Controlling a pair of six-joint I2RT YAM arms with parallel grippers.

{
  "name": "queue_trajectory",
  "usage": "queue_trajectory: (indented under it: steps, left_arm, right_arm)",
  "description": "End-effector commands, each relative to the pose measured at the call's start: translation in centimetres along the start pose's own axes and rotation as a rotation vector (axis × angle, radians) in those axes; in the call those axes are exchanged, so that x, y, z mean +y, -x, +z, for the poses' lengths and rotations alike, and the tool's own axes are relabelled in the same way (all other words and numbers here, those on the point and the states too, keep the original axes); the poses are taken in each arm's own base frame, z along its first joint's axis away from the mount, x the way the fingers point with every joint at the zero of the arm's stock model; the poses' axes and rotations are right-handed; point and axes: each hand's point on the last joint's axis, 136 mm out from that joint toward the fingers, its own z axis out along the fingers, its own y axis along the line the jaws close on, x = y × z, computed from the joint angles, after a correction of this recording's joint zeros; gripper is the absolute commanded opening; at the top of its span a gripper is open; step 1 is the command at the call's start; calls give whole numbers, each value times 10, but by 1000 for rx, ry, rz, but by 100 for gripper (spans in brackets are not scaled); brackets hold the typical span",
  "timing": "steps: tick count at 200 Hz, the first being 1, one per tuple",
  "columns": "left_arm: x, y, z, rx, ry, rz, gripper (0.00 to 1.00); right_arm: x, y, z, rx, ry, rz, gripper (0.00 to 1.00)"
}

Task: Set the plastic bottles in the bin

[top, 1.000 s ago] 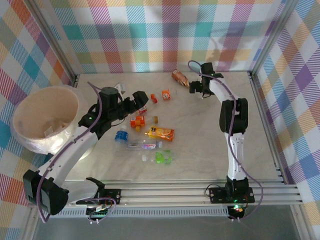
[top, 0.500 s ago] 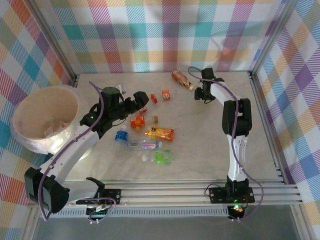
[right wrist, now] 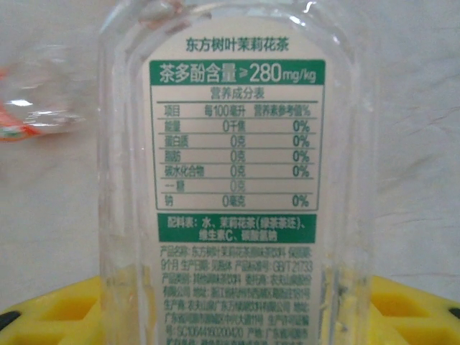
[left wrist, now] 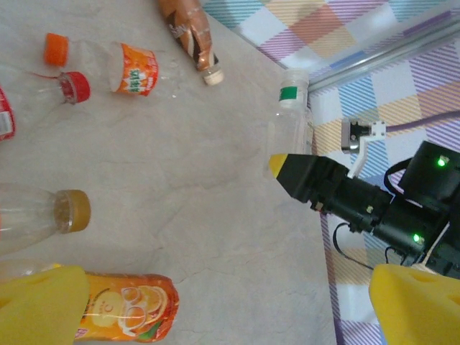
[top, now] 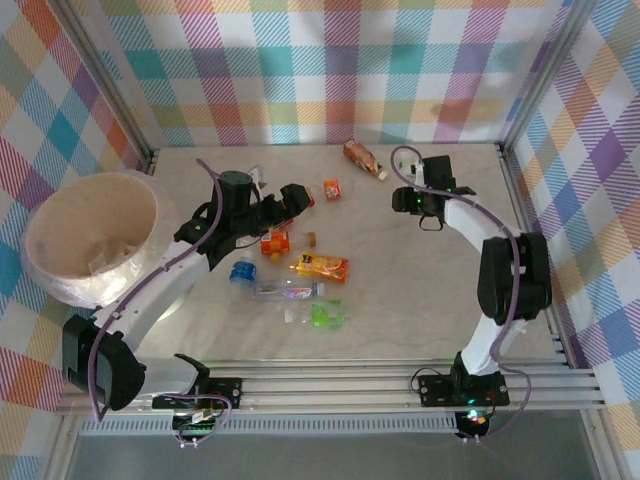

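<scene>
Right gripper (top: pixel 408 200): was seen clenched on the clear bottle (right wrist: pixel 230 180), which was pinned between the yellow fingers (right wrist: pixel 57 316).
Clear bottle: was held over the far right part of the bench (top: pixel 400 300), with its green-and-white printed label turned to the right wrist camera. Whether it was touching the bench could not be told.
Left gripper (top: pixel 297 197): was found released, its jaws spread wide with nothing between them. It was held over the far middle of the bench and aimed towards the right gripper.
Bin (top: pixel 75 220): was set off the left edge of the bench, well apart from the held bottle, with its mouth open upward.
Brown bottle (top: pixel 360 156): was laid by the far edge, near the right gripper but apart from it.
Orange-label bottle (top: pixel 331 188): was laid between the two grippers.
Juice bottle (top: pixel 322 266): was laid in the middle of the bench, and its orange label was caught just beside the left finger in the left wrist view.
Blue bottle (top: pixel 241 272): was left at the left of the middle cluster.
Green bottle (top: pixel 326 316): was left nearest the near edge, apart from both grippers.
</scene>
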Motion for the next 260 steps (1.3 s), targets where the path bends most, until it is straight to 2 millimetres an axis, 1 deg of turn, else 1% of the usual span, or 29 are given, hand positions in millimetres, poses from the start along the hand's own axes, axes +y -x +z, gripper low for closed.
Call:
queue_trajectory:
  steps: [1,23,41,53,61,77,88,104,124,141,154,162,186,226,260]
  left_arm:
    - [-40,2,4,15,-153,62,100]
    - [-61,-3,9,49,-255,86,100]
    - [-79,-10,12,86,-323,114,100]
    - [-87,-15,14,105,-345,131,100]
    - [-89,-17,15,107,-341,135,100]
    - [-85,-16,18,90,-302,127,100]
    - [-77,-13,19,68,-259,117,100]
    - [-61,-8,18,34,-167,94,100]
    - [-47,-3,15,0,-88,74,100]
    - [-40,-1,13,-16,-51,53,100]
    - [-38,-2,13,-19,-54,47,100]
    - [-41,-3,13,-14,-67,49,100]
    - [-49,-7,13,11,-108,63,94]
    - [-44,-6,10,-6,-93,64,83]
    - [-40,-4,8,-24,-78,67,74]
  right_arm:
    - [53,4,-27,-74,261,-21,33]
    - [91,-11,-53,-84,423,-76,32]
    - [127,-22,-74,-85,558,-143,32]
    - [149,-29,-85,-87,619,-206,33]
    - [163,-33,-92,-95,650,-248,33]
    - [190,-37,-103,-108,723,-318,34]
    - [206,-39,-109,-112,761,-360,34]
    - [226,-40,-115,-113,805,-410,34]
    - [248,-41,-124,-127,866,-456,35]
    - [261,-41,-131,-152,906,-479,36]
    - [268,-40,-133,-166,923,-486,36]
    - [271,-41,-135,-168,937,-491,36]
    - [283,-44,-140,-158,981,-512,37]
    - [290,-44,-138,-144,1001,-517,37]
    - [294,-43,-141,-145,1025,-511,38]
